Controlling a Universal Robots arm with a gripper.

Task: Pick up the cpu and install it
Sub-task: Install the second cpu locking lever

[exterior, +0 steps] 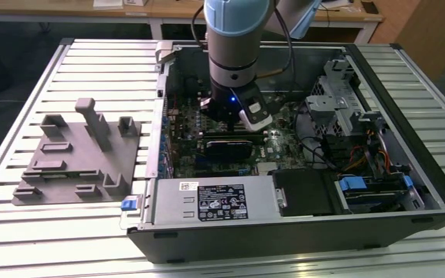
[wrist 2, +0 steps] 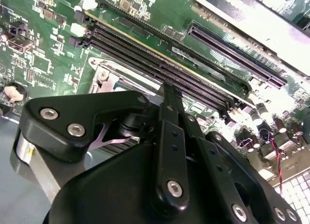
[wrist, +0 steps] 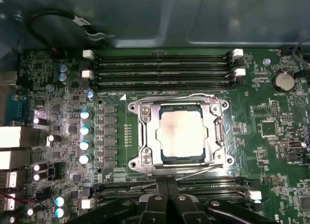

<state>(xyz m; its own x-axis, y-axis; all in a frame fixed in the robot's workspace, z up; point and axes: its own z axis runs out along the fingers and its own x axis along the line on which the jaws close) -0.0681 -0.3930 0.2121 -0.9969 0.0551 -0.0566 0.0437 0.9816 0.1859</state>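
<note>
In the first wrist view the cpu (wrist: 180, 135), a pale silvery square chip, lies flat inside the metal socket frame (wrist: 143, 137) on the green motherboard (wrist: 271, 137). My gripper (wrist: 167, 187) hangs just above the board beside the socket. Its two black fingers are pressed together with nothing between them. In the second wrist view the gripper (wrist 2: 167, 91) and its black linkage cover most of the socket, and a corner of the frame (wrist 2: 102, 73) shows. In the exterior view the gripper (exterior: 230, 124) reaches down into the open computer case (exterior: 284, 243).
Memory slots (wrist: 160, 69) run along one side of the socket and more lie under the fingers. Capacitors (wrist: 85, 129) stand beside it. A black card (exterior: 226, 149), a power supply (exterior: 215, 200) and a drive cage (exterior: 338, 101) crowd the case. A grey fixture block (exterior: 76, 156) sits at the exterior view's left.
</note>
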